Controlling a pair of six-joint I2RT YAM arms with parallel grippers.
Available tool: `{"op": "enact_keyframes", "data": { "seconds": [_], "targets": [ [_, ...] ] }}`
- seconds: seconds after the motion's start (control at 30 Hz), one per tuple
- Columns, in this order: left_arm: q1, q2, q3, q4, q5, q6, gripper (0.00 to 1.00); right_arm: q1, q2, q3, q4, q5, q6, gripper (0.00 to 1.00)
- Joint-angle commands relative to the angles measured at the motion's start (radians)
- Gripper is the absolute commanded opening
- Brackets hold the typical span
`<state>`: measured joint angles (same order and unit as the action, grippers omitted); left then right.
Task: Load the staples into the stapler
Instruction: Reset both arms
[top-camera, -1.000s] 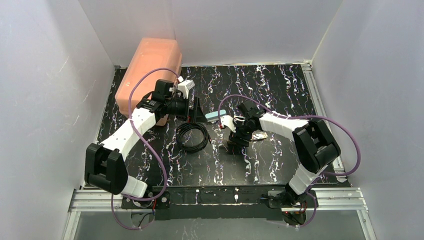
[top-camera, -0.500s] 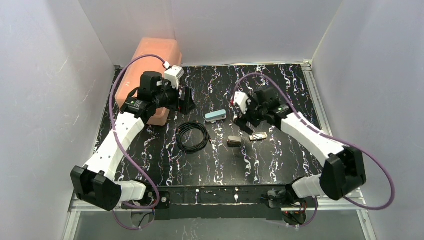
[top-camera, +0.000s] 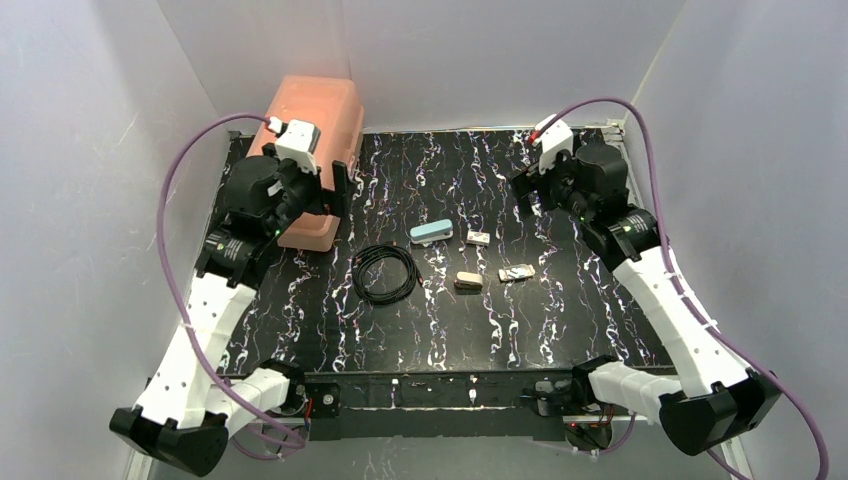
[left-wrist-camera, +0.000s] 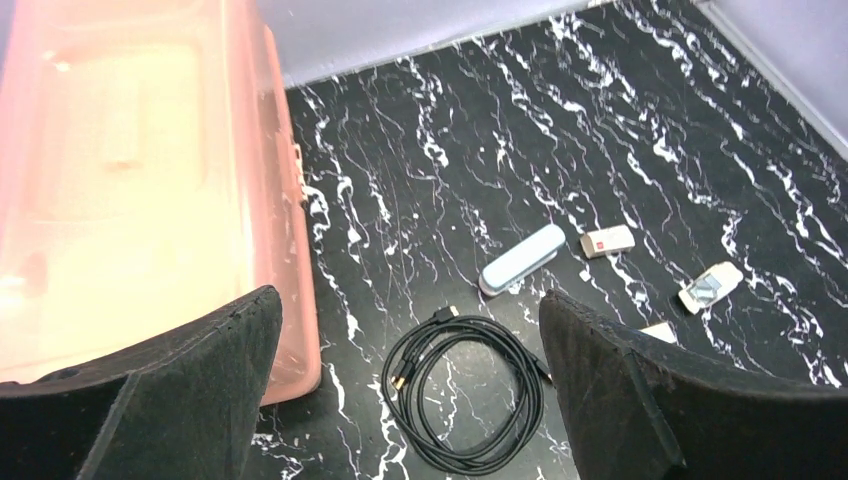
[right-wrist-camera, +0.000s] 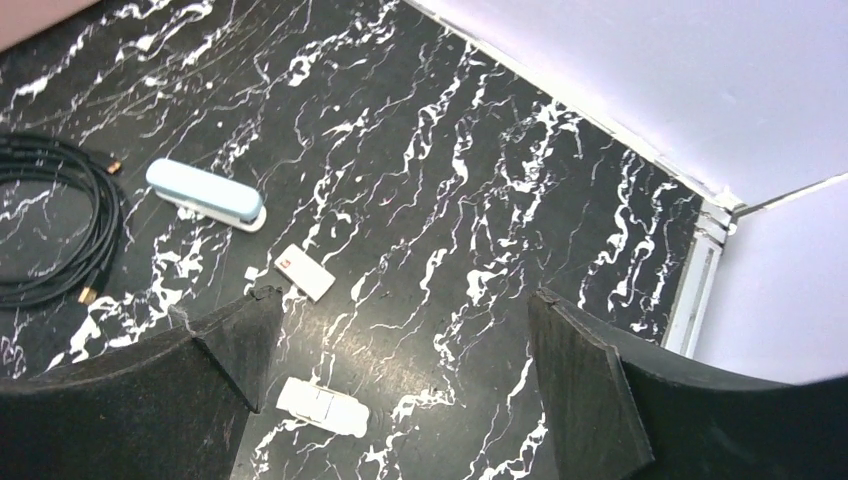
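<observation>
- Claws: left gripper (left-wrist-camera: 408, 300) has jaws spread wide w/ nothing between them, up by the pink bin (top-camera: 300, 140) at far left. Right gripper (right-wrist-camera: 400, 295) is likewise wide open and empty, up near the far-right corner. Both are well apart from the task items.
- Stapler (top-camera: 431, 232) lies mid-table (top-camera: 560, 330), just beyond the cable coil (top-camera: 385, 273), w/ a white block (top-camera: 478, 238) just to its right. It looks closed.
- Staples (top-camera: 517, 272) lie right of the stapler and nearer the bases, close to a tan sleeve (top-camera: 468, 281).
- Handling, my read: the stapler is light, stiff, smooth plastic and prob. slides if nudged. Pinch it across the 2 long sides at mid-length. The staples are thin, low and brittle, so grip the long edges gently.
- Axis: both run approx. left-right, w/ the right ends slightly farther from the bases. I can't tell which stapler end is the front.
</observation>
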<state>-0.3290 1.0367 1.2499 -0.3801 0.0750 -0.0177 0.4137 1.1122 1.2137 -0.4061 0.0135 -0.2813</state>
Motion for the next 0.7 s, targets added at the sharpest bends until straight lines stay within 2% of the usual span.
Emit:
{"op": "enact_keyframes", "data": {
  "seconds": [0.0,0.17,0.67],
  "targets": [
    [0.02,-0.062,-0.028,0.036,-0.03,0.01,0.99,-0.021,-0.028,0.049,0.036,0.042,0.045,0.99],
    [0.057,-0.103,-0.04,0.029,0.004,0.008,0.99,-0.047,-0.054,0.037,0.034,0.004,0.044,0.99],
    [0.07,-0.096,-0.066,0.025,0.044,-0.006,0.99,-0.067,-0.051,-0.012,0.053,-0.006,0.075,0.99]
  ]
}}
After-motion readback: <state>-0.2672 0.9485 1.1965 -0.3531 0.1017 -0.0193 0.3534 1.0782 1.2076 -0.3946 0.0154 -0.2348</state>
